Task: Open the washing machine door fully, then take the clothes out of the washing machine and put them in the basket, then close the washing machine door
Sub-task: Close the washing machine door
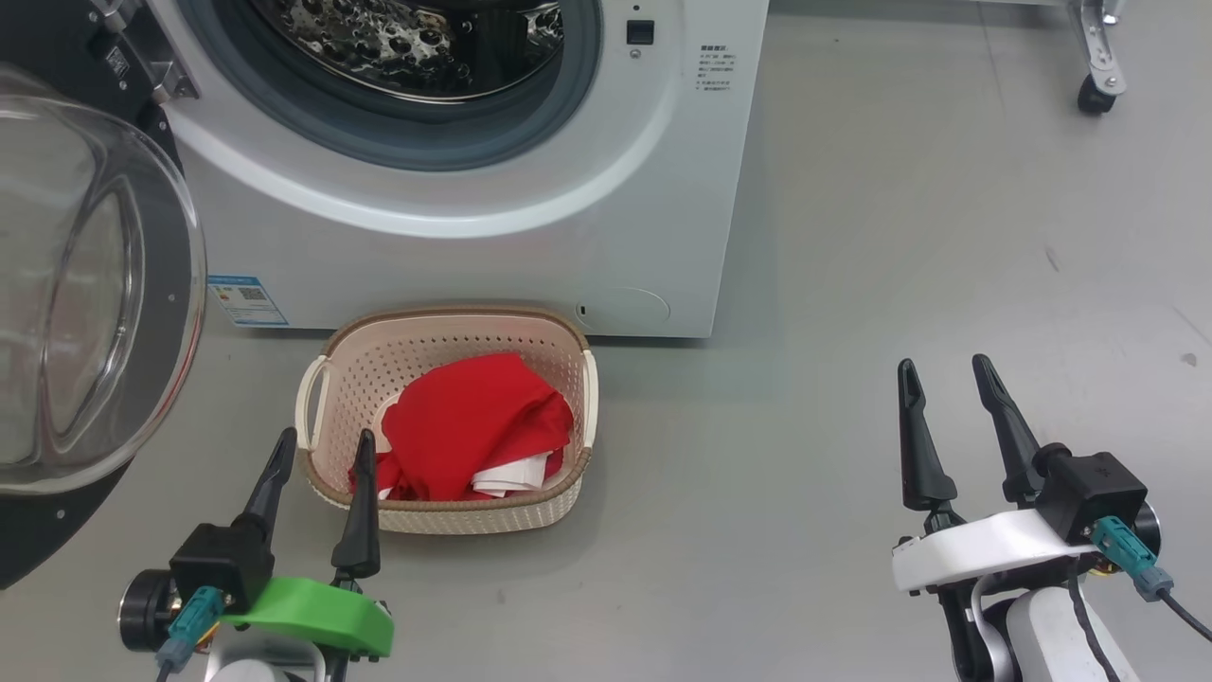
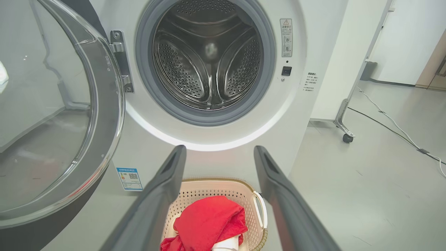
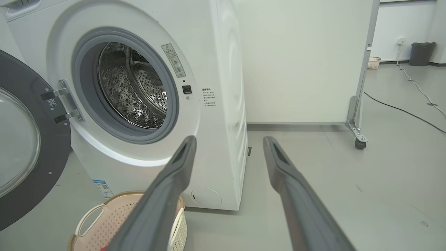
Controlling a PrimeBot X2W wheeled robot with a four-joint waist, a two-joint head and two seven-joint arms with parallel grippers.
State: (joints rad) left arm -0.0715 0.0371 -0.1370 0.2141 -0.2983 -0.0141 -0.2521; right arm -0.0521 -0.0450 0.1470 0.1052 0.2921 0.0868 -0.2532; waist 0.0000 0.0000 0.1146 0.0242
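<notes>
The white washing machine [image 1: 653, 170] stands ahead with its steel drum [image 2: 209, 59] bare inside. Its door [image 1: 85, 303], black-rimmed with a clear glass bowl, is swung wide open to the left [image 2: 52, 115] [image 3: 21, 143]. The cream basket [image 1: 445, 332] sits on the floor in front of the machine and holds the red and white clothes [image 1: 473, 426] [image 2: 209, 223]. My left gripper [image 1: 322, 450] is open at the basket's near left corner, nothing between its fingers. Off to the right over bare floor, my right gripper [image 1: 947, 374] is open too.
The grey floor [image 1: 900, 237] spreads to the right of the machine. A white panel on castor wheels [image 3: 359, 143] stands behind and to the right, with a cable [image 2: 390, 129] trailing across the floor. A dark bin [image 3: 421, 54] is far back.
</notes>
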